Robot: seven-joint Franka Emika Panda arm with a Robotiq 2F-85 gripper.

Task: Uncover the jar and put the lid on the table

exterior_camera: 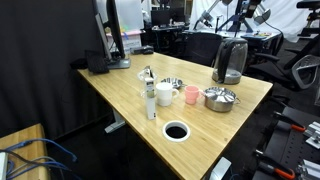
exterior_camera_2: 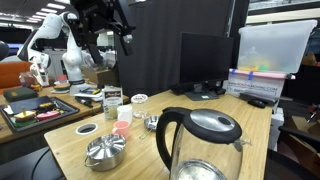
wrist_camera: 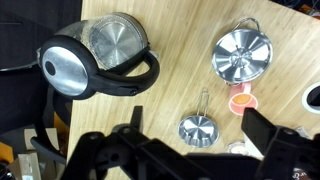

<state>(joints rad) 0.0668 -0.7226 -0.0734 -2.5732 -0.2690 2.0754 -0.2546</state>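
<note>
The jar (exterior_camera_2: 139,102) is a low clear round container near the middle of the table (exterior_camera_2: 250,150), behind the pink cup (exterior_camera_2: 122,115). Its transparent lid (exterior_camera_2: 139,97) appears to lie on top of it. In the wrist view the jar (wrist_camera: 238,148) shows only partly, under my right finger. My gripper (exterior_camera_2: 110,38) hangs high above the table, over the group of small items. It is open and empty, and in the wrist view its fingers (wrist_camera: 200,120) are spread wide above the small saucepan. I cannot make out the gripper in the exterior view with the hole in front.
A dark kettle (wrist_camera: 90,55) (exterior_camera: 230,62), a lidded steel pot (wrist_camera: 243,55) (exterior_camera: 218,98), a small steel saucepan (wrist_camera: 198,130), the pink cup (wrist_camera: 242,100) and a tall bottle (exterior_camera: 150,100) stand around the jar. The black cable hole (exterior_camera: 176,131) is near the table edge. A monitor (exterior_camera_2: 205,60) stands at one side.
</note>
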